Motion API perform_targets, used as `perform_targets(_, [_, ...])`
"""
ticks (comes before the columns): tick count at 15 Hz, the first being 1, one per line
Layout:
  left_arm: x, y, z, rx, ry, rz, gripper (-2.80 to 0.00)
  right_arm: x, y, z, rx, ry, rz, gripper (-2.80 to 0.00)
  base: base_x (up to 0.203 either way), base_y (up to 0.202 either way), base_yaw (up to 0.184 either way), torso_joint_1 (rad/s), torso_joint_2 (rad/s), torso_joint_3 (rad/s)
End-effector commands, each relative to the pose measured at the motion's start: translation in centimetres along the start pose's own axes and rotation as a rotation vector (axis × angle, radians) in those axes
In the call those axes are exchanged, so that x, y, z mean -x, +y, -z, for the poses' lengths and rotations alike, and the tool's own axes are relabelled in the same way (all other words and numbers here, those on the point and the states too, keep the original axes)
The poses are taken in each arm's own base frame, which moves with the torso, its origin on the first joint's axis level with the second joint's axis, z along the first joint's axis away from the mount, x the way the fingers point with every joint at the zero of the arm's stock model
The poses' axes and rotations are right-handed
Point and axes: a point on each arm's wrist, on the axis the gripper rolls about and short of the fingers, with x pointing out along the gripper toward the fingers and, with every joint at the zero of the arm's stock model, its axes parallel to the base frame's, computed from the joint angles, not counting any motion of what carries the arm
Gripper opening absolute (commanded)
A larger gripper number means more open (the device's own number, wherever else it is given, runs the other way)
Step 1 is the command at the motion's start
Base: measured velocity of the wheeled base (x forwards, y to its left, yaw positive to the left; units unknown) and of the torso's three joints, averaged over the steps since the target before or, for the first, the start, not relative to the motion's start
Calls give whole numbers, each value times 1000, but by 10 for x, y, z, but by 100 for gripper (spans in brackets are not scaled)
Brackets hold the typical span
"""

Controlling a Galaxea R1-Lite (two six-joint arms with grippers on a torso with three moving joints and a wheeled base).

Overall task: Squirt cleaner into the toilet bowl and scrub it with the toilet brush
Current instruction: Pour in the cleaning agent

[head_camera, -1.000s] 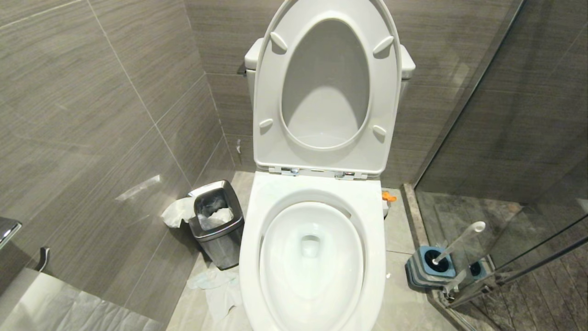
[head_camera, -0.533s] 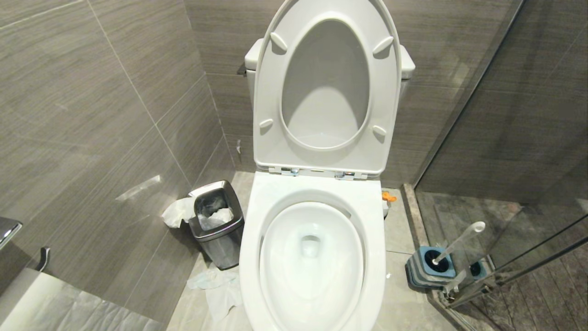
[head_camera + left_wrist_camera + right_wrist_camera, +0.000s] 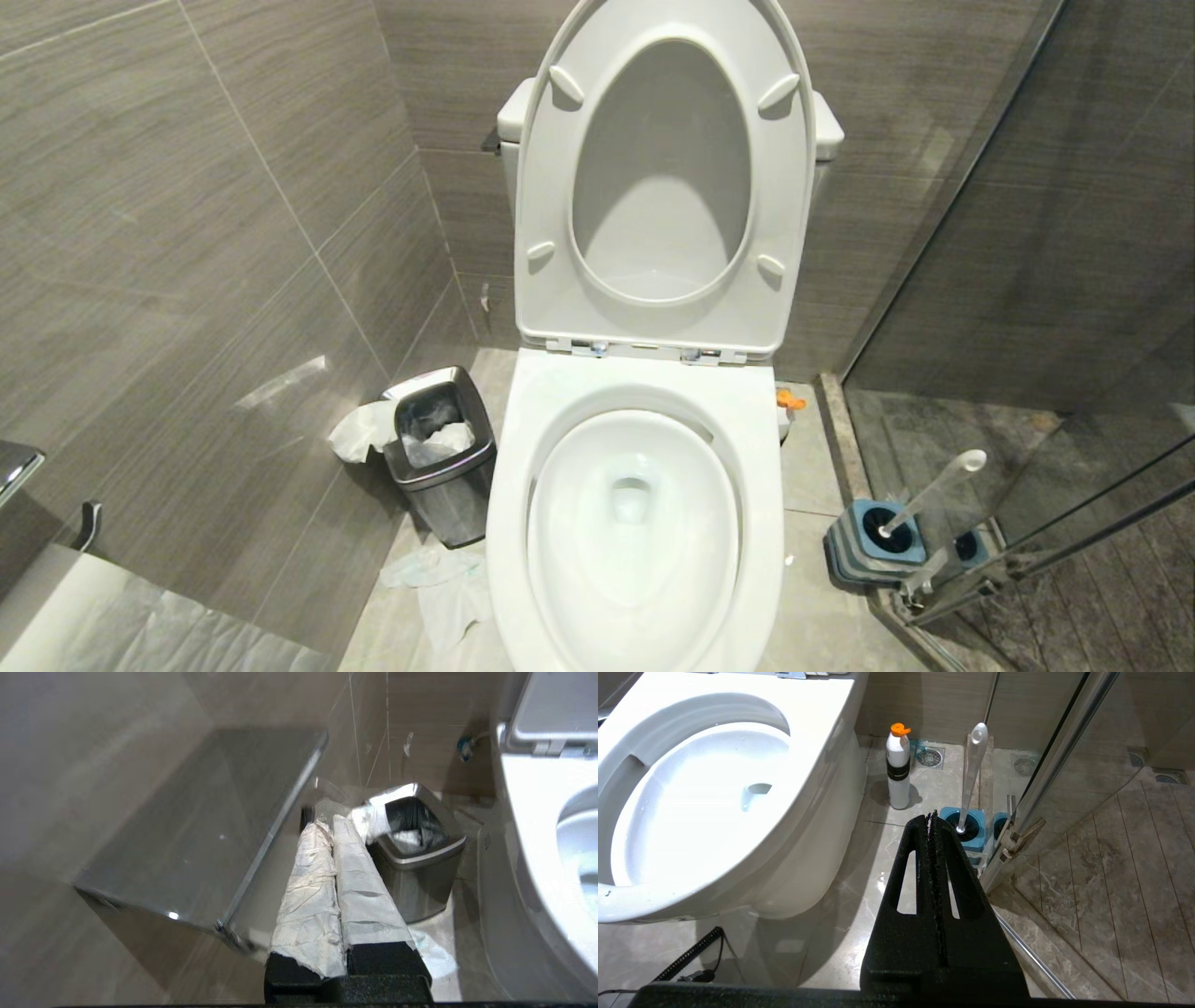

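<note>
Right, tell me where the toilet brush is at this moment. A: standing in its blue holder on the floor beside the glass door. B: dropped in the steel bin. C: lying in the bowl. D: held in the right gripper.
A: the brush stands in its holder on the floor by the glass door, apart from the right gripper, whose jaws are shut on nothing.

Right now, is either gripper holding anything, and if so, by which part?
Nothing is held. The left gripper and the right gripper are both shut on nothing. The toilet brush stands in its holder.
</note>
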Motion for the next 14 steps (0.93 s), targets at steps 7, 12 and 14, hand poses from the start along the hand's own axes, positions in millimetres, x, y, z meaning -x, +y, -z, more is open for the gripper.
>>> perform_targets(7, [0, -7, 44, -40, 177, 34, -280, 0, 0, 0, 0, 0, 0, -280, 0, 0, 0, 0, 0, 0])
perform_targets(12, [6, -7, 47, -37, 158, 68, -280, 0, 0, 0, 0, 0, 0, -280, 0, 0, 0, 0, 0, 0])
perform_targets(14, [18, -4, 51, -46, 132, 89, -280, 0, 0, 0, 0, -1, 0, -280, 0, 0, 0, 0, 0, 0])
